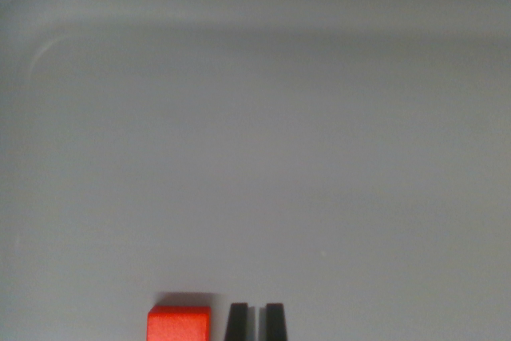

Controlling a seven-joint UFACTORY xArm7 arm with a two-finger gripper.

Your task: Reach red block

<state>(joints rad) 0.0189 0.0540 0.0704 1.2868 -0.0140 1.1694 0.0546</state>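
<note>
Red block (179,323) just beside the empty, nearly closed jaws, on the wrist view's left, outside them.

No readable text, label, brand, number or sign appears anywhere in view.

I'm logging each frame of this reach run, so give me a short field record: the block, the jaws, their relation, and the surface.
target: red block, at the bottom edge, cut off by the frame
gripper: two dark jaws, narrow gap between them, nothing in it
relation: block lies on the wrist view's left of the jaws, beside them, not between
contact: cannot tell
surface: plain grey tray-like floor with a rounded rim at the top
</note>
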